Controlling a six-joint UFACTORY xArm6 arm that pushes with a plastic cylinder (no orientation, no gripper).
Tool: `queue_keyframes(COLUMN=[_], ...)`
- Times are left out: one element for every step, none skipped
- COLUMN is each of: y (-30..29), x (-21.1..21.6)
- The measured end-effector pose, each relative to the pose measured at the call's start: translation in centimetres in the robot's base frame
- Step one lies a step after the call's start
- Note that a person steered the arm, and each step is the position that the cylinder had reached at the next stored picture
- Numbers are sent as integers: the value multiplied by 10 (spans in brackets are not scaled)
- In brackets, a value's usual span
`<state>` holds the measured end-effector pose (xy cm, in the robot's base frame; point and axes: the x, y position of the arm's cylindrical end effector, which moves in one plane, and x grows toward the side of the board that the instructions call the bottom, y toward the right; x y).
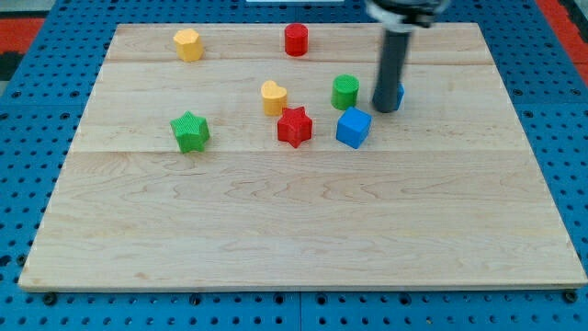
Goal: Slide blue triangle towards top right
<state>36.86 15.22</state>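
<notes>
My tip (386,108) rests on the board right of centre, in the upper half. The blue triangle (398,94) is almost wholly hidden behind the rod; only a blue sliver shows at the rod's right side, touching it. A blue cube (354,127) lies just below and left of my tip. A green cylinder (345,92) stands just left of the rod.
A red star (295,126) and a yellow heart (273,97) lie left of the blue cube. A green star (190,131) is at mid-left. A yellow hexagon (187,44) and a red cylinder (296,39) sit near the board's top edge (413,26).
</notes>
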Motion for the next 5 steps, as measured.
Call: queue_keyframes(y=[25,18,47,37,-16], x=[-9,-75,-39,18,6])
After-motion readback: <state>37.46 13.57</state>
